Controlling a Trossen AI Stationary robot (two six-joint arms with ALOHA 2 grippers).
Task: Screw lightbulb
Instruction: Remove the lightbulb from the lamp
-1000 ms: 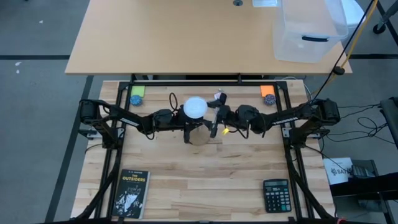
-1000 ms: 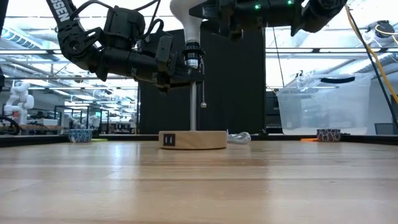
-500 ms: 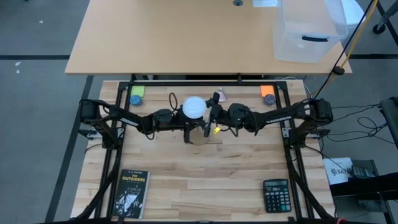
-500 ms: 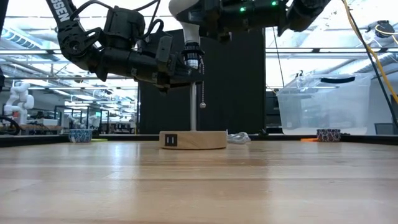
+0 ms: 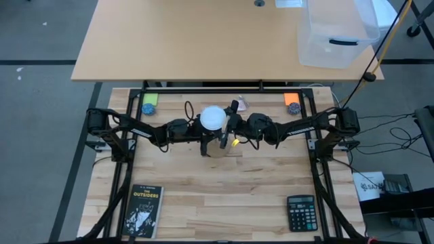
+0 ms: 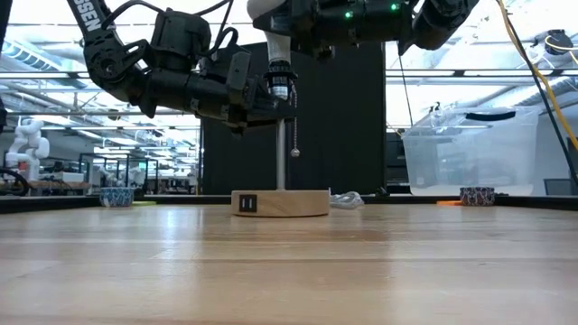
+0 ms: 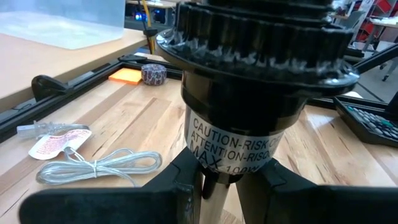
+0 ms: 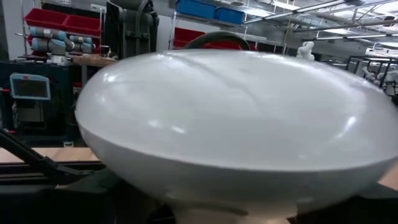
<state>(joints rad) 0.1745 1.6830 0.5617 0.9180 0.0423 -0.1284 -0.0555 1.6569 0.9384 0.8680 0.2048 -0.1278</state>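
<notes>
On the desk [image 5: 203, 203], a book [image 5: 142, 211] lies at seven o'clock and a calculator [image 5: 300, 213] at five. At centre, the left end effector [image 7: 214, 186] clamps the lamp stem [image 6: 280, 158] under the black socket [image 7: 249, 81]. The right end effector [image 5: 227, 129] is closing on the lightbulb [image 5: 213, 117] seated atop the socket

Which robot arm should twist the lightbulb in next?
Probably the right. The right gripper is up beside the lightbulb, whose globe fills its wrist view. The left gripper is lower, its jaws around the stem under the black socket, bracing the lamp.
</notes>
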